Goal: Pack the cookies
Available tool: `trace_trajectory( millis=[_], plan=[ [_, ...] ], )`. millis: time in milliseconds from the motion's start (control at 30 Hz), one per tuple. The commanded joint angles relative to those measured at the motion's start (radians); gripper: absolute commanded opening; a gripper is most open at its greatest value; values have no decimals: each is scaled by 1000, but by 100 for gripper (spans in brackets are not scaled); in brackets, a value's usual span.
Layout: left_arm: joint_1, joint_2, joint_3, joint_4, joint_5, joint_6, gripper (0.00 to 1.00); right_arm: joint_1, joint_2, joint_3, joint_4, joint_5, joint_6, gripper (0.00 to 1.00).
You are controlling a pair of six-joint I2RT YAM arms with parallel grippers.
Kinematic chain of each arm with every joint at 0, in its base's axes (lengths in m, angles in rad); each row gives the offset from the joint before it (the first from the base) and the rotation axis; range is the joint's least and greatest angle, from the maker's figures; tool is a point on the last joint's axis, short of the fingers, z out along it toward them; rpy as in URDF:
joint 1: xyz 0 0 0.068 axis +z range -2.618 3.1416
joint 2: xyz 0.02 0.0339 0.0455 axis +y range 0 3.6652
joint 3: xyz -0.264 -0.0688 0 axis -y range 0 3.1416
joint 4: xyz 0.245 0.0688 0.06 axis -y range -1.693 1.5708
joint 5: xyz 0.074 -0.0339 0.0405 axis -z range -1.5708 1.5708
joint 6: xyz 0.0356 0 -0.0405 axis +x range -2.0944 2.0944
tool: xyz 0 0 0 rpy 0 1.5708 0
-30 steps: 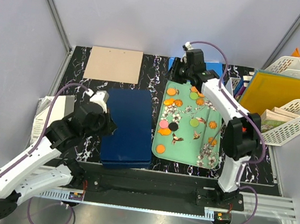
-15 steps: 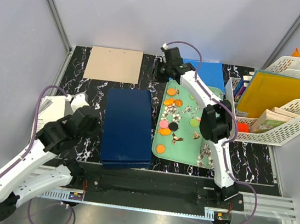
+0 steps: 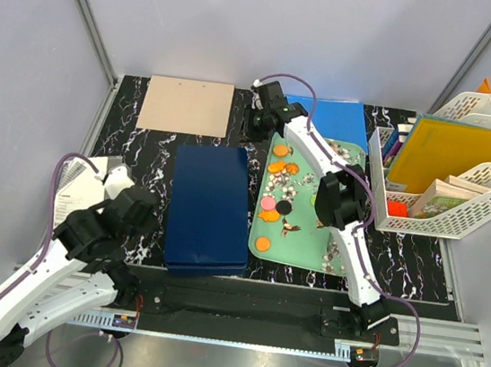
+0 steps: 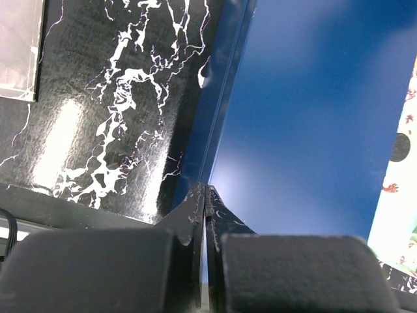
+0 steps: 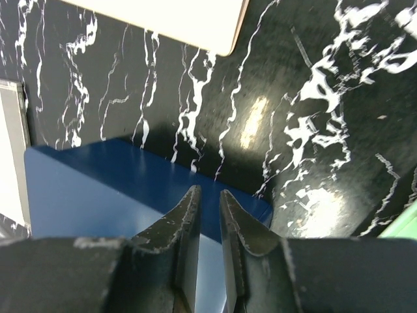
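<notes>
1. The right gripper (image 5: 208,195) has its 2 fingers a narrow slit apart. Nothing shows between them, so it holds no cookie that I can see.
2. It hangs over the far right corner of the dark blue box (image 5: 130,189), tips pointing down at the flat top. The black marbled table (image 5: 313,98) lies just past that corner.
3. The right arm stretches from its base across the mint-green tray (image 3: 305,250) to reach there. It hides part of the tray's middle and far end.
4. The left gripper (image 4: 205,190) is pressed fully closed, fingertip against fingertip, with nothing in it. It hangs well up by the near left edge of the dark blue box, over the table.
5. The cookies (image 3: 262,243) lie loose on the tray. Several orange ones are at its far left end and 2 more are nearer the front. 1 pink cookie (image 3: 268,203) and 1 black cookie (image 3: 284,207) lie side by side at the left middle.
6. The box lies just left of the tray, long side along long side.
7. A tan board (image 3: 186,105) lies beyond the box, and a light blue sheet (image 3: 335,118) lies beyond the tray.
8. A white file rack (image 3: 460,207) with a yellow folder (image 3: 453,152) stands at the right. Papers (image 3: 78,181) lie at the left, beside the left arm.
</notes>
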Motion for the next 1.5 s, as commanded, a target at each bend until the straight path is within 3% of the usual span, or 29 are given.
trace_trajectory(
  millis=[0,233,267,700,867,1000,1233,1467],
  plan=[
    [4,-2,-7,41,-8,-15,0,24,1,-15,-20,-46,-29,26],
    [4,14,0,122,41,74,0,35,-21,-52,-20,-43,-38,26],
    [5,18,6,142,64,143,0,33,-21,-55,-24,-46,-37,26],
    [2,51,-23,276,391,390,0,44,-57,-101,-25,-29,-41,25],
    [4,22,-20,282,344,338,0,44,-65,-94,-22,6,-34,28],
    [4,-29,-4,303,255,320,0,41,-90,-51,-14,74,-28,43],
    [4,15,92,317,161,332,0,4,-154,11,-16,166,32,57],
    [27,32,115,311,21,242,0,-28,-387,-214,-14,348,39,53]
  ],
)
